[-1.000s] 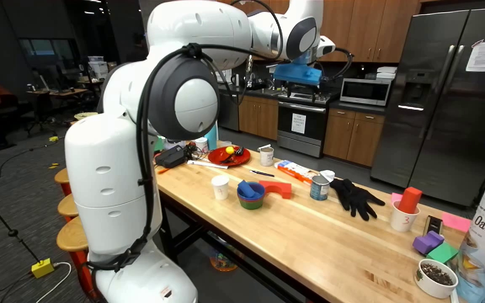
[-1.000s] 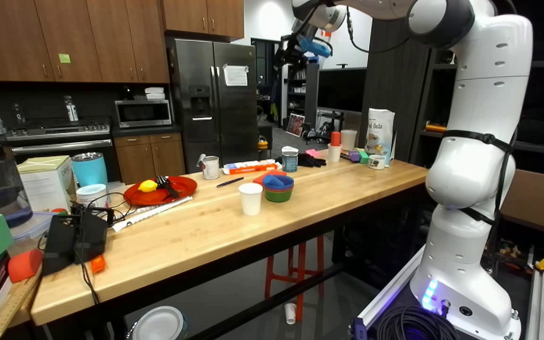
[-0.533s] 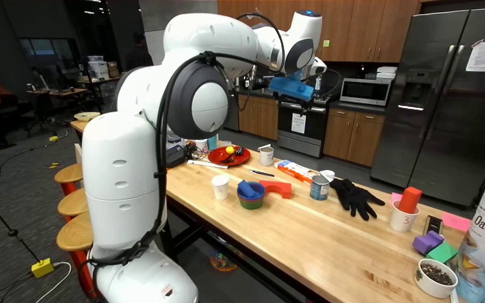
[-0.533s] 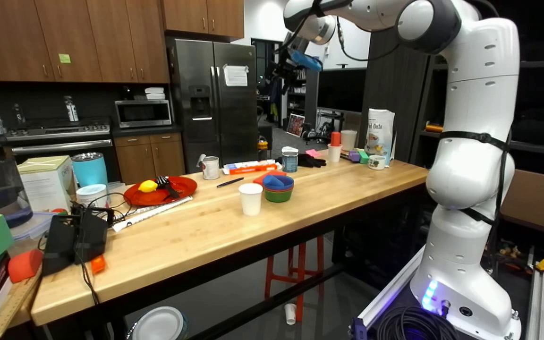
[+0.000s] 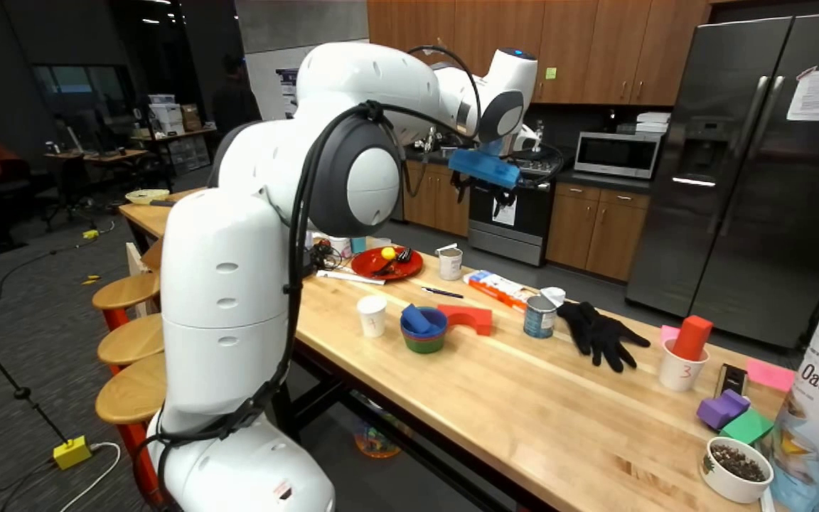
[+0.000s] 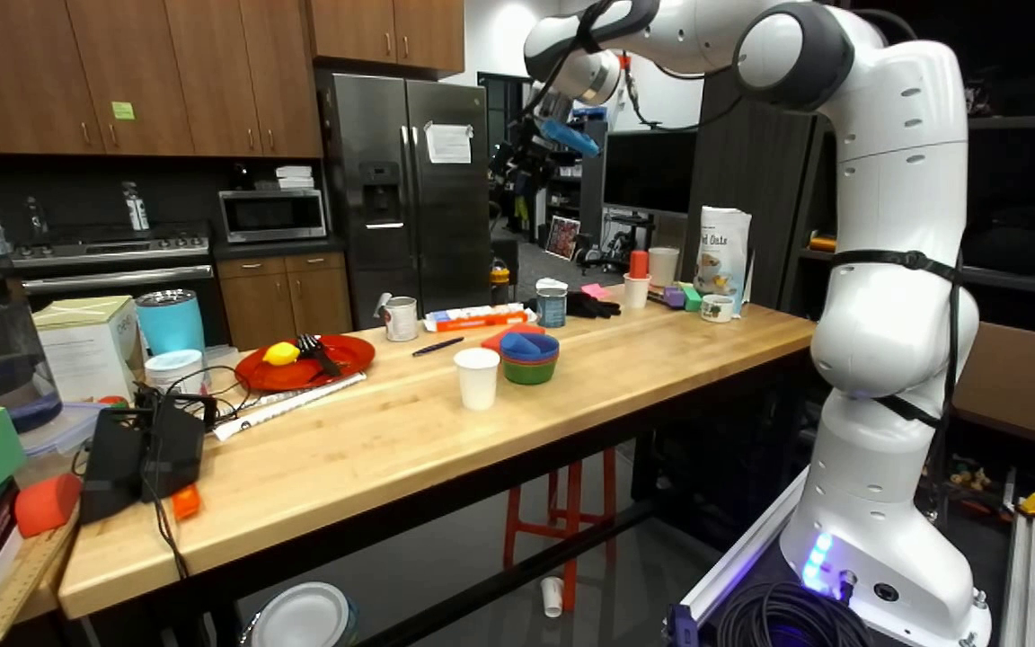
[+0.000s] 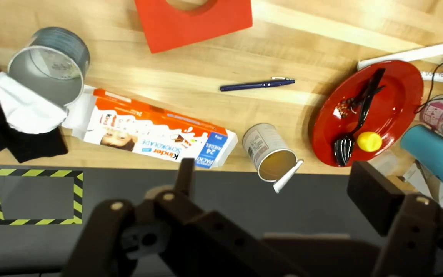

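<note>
End effector [image 7: 279,181]: jaws stood wide apart, well above bench [image 7: 313,34]. Bench bore Kinder carton [image 7: 150,129], pale can [image 7: 266,148], dark pen [image 7: 258,85], red plate [image 7: 398,94].

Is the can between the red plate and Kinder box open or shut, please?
Open: the wrist view looks into the can, its lid bent back.
</note>
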{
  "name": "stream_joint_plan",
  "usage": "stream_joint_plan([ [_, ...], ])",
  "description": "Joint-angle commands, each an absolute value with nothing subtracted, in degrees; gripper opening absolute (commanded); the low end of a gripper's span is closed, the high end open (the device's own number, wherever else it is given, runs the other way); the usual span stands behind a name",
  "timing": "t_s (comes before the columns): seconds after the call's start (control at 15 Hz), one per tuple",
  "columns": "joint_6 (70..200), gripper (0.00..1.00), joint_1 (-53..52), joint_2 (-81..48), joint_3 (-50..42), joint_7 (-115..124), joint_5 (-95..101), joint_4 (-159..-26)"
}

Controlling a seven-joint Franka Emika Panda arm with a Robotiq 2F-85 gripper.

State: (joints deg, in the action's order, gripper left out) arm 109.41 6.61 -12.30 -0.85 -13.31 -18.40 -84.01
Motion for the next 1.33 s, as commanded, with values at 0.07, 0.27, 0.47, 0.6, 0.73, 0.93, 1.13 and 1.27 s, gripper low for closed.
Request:
stream_joint_plan([
  [0.07, 102.1, 1.0, 6.9, -16.1, -0.2, -14.7, -19.6, -79.4],
  [0.27, 99.7, 1.0, 6.7, -18.0, -0.5, -12.3, -17.7, -78.1],
  [0.47, 99.7, 1.0, 6.5, -20.4, -1.0, -10.4, -15.6, -75.7],
  [0.6, 98.5, 1.0, 6.6, -22.3, -1.0, -10.4, -14.0, -73.1],
  [0.73, 97.1, 1.0, 6.9, -24.0, -0.8, -11.5, -13.0, -70.6],
  [0.93, 98.9, 1.0, 7.0, -23.0, -0.4, -11.7, -13.5, -73.1],
  [1.13, 98.9, 1.0, 7.0, -23.2, -0.3, -11.7, -13.5, -73.2],
  [1.27, 98.9, 1.0, 6.9, -23.2, -0.3, -11.7, -13.5, -73.2],
])
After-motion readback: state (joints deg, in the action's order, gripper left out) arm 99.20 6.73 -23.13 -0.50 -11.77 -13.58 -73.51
